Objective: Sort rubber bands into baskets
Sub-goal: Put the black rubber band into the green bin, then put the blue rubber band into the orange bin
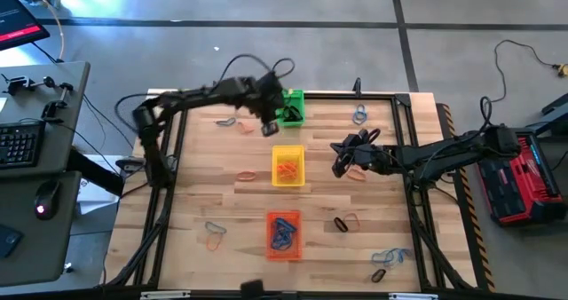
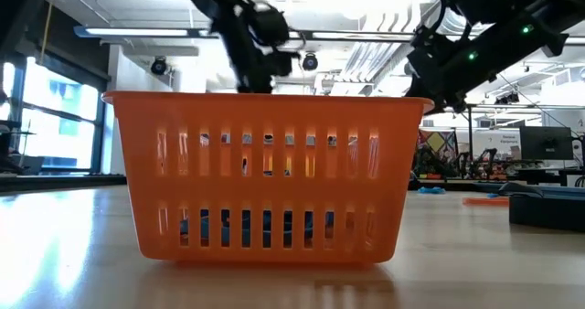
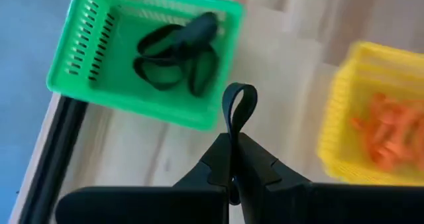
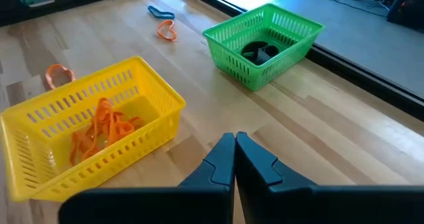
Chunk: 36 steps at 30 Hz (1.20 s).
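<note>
Carrying a black band point(image 3: 239, 108) pinched in its fingers, the left gripper point(image 3: 233, 168) hovers just beside the green basket point(image 3: 79, 48) (black bands already inside). Next, I judge, it must move over the rim, then release. The right gripper point(image 4: 234, 159), fingers pressed together and empty, waits over open bench point(image 4: 318, 118) near the yellow basket point(image 4: 40, 128).

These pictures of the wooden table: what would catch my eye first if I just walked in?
Probably the three bright baskets lined up down the table's middle: green basket at the far edge holding black bands, yellow basket with orange ones, orange basket with blue ones. Next, the left gripper beside the green basket, pinching a black rubber band. Loose bands lie scattered around.
</note>
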Tool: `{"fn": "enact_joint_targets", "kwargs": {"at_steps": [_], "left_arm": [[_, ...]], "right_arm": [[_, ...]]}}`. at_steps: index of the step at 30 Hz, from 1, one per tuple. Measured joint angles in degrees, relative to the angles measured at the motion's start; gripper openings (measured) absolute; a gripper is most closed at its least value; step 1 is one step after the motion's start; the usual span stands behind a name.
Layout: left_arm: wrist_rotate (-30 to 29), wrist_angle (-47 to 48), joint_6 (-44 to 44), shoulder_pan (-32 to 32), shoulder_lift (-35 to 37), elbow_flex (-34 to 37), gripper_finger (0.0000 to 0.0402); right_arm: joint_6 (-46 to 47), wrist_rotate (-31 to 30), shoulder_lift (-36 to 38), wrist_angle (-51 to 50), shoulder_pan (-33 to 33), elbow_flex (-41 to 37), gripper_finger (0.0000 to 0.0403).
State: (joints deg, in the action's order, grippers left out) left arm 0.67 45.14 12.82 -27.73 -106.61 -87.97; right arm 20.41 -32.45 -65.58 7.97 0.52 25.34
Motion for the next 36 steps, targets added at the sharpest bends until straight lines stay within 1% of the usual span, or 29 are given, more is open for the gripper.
{"fn": "enact_joint_targets", "kwargs": {"at_steps": [3,9,12,16,21,24,27,32,36], "left_arm": [[1.8,2.9,2.8,-2.5,-6.6,-7.2,0.0],[2.2,6.4,8.4,-4.3,-17.1,-18.9,0.0],[2.3,8.4,9.9,-5.0,-21.2,-23.6,0.0],[2.2,10.4,12.2,-5.4,-24.6,-28.2,0.0],[2.3,11.6,13.4,-5.3,-26.0,-29.0,0.0001],[2.3,11.5,13.2,-4.8,-25.5,-29.1,0.0015],[2.3,11.8,13.0,-4.4,-24.9,-29.1,0.004],[2.6,12.2,12.3,-3.3,-24.3,-29.1,0.0098],[6.2,11.3,10.8,-2.3,-23.4,-29.1,0.0138]], "right_arm": [[-0.1,1.2,0.0,0.0,-1.2,0.0,0.0],[-0.1,1.4,0.0,0.0,-2.4,0.0,0.0],[0.1,1.4,0.0,0.0,-2.6,0.0,0.0],[0.7,1.4,0.0,0.0,-2.6,0.0,0.0],[1.6,1.4,0.0,0.0,-2.5,0.0,0.0],[1.8,1.4,0.0,0.0,-2.5,0.0,0.0],[1.5,1.4,0.0,0.1,-2.5,0.0,0.0],[0.1,1.4,0.0,0.1,-2.5,0.0,0.0],[-1.4,1.4,0.0,0.1,-2.5,0.0,0.0]]}}
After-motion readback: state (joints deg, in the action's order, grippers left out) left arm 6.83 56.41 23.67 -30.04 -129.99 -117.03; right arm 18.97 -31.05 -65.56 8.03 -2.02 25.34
